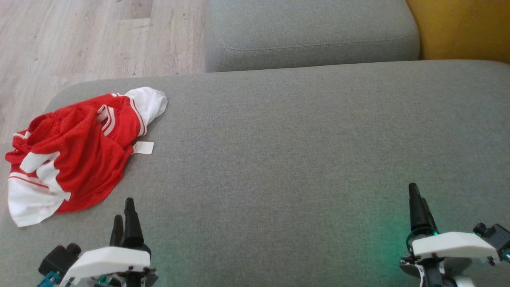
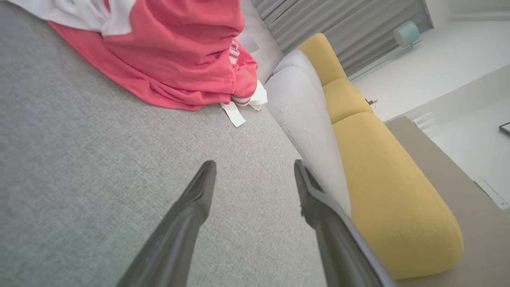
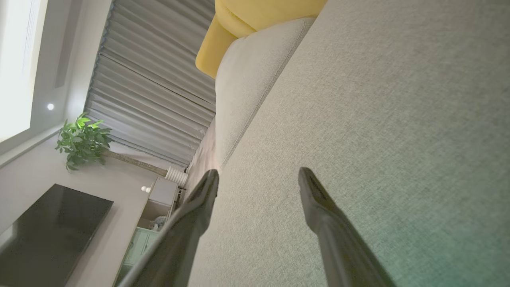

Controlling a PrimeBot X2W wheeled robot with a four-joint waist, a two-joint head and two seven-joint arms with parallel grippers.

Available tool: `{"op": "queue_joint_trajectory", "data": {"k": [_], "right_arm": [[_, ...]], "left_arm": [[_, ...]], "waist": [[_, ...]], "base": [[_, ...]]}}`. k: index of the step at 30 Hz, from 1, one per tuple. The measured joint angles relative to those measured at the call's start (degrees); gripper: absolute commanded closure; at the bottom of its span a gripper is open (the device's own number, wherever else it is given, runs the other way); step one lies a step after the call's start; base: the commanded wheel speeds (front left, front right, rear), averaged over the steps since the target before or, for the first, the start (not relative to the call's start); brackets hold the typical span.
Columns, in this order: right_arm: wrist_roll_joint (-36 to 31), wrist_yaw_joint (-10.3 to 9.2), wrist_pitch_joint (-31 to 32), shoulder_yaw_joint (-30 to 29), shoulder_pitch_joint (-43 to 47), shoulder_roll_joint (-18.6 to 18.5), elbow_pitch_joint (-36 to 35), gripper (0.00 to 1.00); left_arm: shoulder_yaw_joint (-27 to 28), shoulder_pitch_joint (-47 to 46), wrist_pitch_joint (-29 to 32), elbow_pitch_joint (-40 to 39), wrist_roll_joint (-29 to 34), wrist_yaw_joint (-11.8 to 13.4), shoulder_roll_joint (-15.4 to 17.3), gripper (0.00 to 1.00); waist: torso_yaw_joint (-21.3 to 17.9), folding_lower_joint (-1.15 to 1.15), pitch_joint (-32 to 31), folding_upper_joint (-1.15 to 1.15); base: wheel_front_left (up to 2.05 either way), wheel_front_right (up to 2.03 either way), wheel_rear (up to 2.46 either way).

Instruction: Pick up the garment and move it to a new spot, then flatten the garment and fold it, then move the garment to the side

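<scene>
Lying crumpled on coarse grey cushion point(image 1: 299, 159), red mesh garment point(image 1: 79, 155).

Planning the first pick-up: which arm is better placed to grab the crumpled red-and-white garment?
Left. The left gripper is open right beside the garment at the left end of the cushion. The right gripper, also open, is far across it.

Bright daylight – wrist views distorted
</scene>
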Motion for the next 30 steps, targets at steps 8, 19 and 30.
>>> {"op": "queue_joint_trajectory", "data": {"k": [8,19,30], "right_arm": [[-6.4,0.0,-1.1,1.7,0.0,0.0,0.1,0.0],[-15.1,0.0,-3.1,3.7,0.0,0.0,-0.2,0.0],[-23.8,0.0,-5.1,5.9,-0.1,-0.1,-0.7,0.0]], "left_arm": [[-0.9,0.0,-1.2,-0.5,6.2,1.0,0.0,0.0],[-2.5,0.0,-3.2,-2.3,14.8,1.2,0.1,0.0],[-4.9,0.0,-5.2,-3.5,23.6,2.1,0.1,0.0]], "waist": [[0.0,0.0,-0.2,0.0],[0.1,0.0,-0.5,0.0],[0.1,0.0,-1.0,0.0]], "base": [[0.0,0.0,0.0],[0.0,0.0,0.0],[0.0,0.0,0.0]]}}
